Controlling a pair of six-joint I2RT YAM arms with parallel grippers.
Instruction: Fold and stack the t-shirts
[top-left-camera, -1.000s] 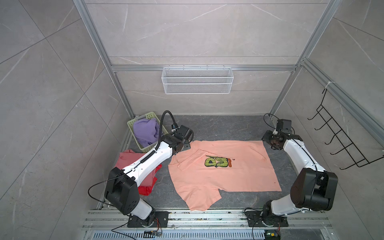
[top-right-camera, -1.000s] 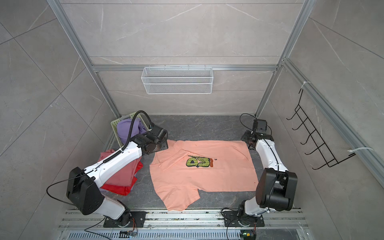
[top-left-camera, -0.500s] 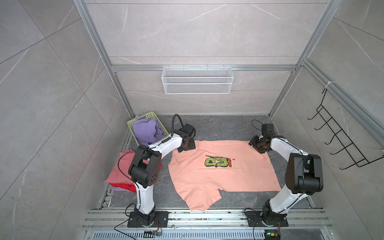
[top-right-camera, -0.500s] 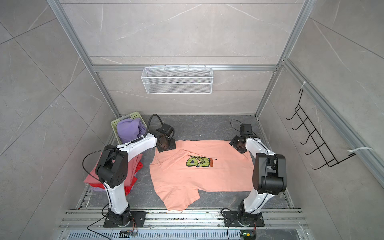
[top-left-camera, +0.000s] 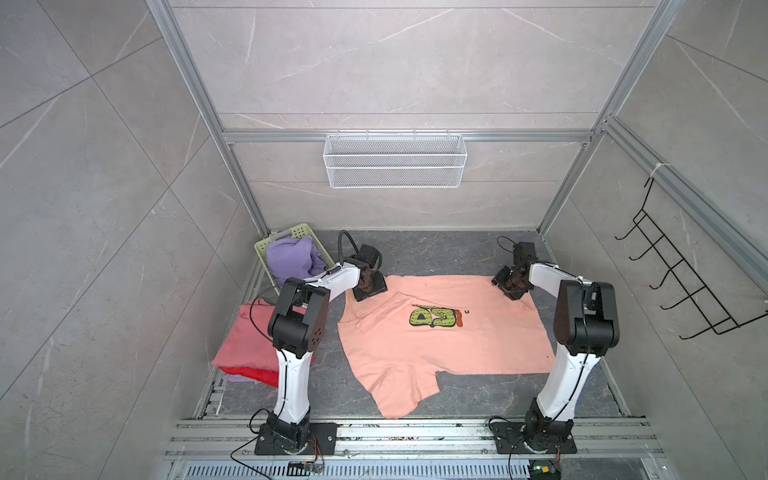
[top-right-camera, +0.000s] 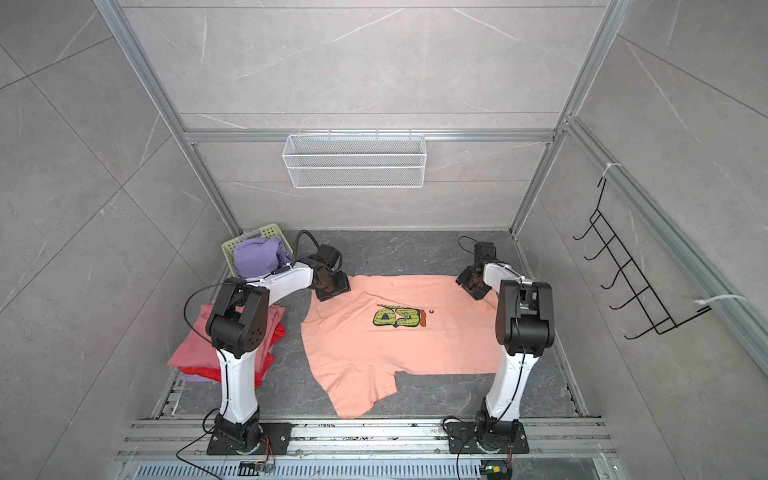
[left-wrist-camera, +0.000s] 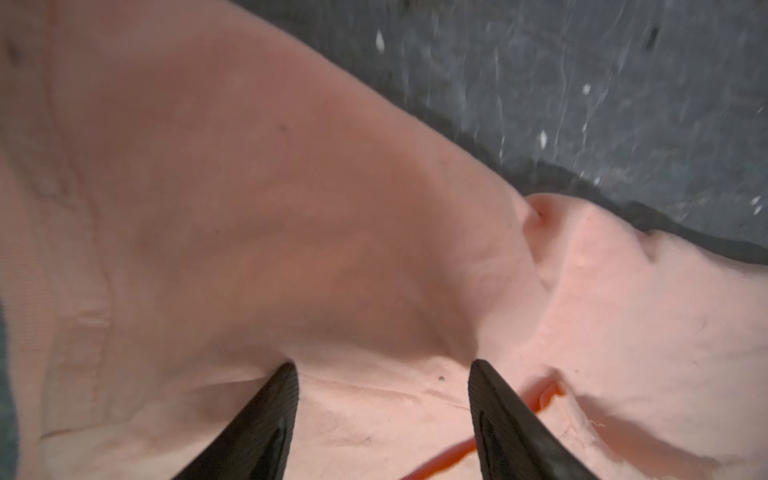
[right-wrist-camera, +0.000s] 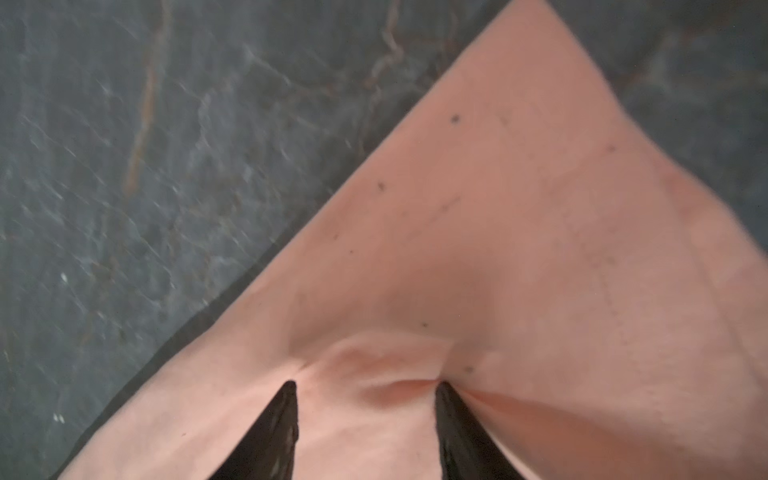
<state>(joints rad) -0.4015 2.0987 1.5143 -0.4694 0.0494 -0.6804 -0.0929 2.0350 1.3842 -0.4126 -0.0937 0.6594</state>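
A peach-pink t-shirt (top-left-camera: 436, 345) (top-right-camera: 395, 345) with a green-orange print lies spread on the dark floor, its near left part sticking out toward the front. My left gripper (top-left-camera: 370, 289) (left-wrist-camera: 383, 365) stands open on the shirt's far left corner, tips pressed on the cloth. My right gripper (top-left-camera: 509, 286) (right-wrist-camera: 365, 383) is open on the far right corner, a small ridge of cloth bunched between its tips. At the left lies a stack: a dusty rose t-shirt (top-left-camera: 249, 332) over a red one (top-left-camera: 253, 374) and a lavender one (top-left-camera: 237, 377).
A pale green basket (top-left-camera: 291, 230) at the far left holds a crumpled lavender t-shirt (top-left-camera: 291, 257). A white wire basket (top-left-camera: 395, 162) hangs on the back wall, a black hook rack (top-left-camera: 681, 282) on the right wall. Metal rails (top-left-camera: 415, 432) run along the front.
Both arms have folded upright and both grippers have come down onto the shirt's far corners, the right one moving left. The right jaws have narrowed a little and cloth bunches between them.
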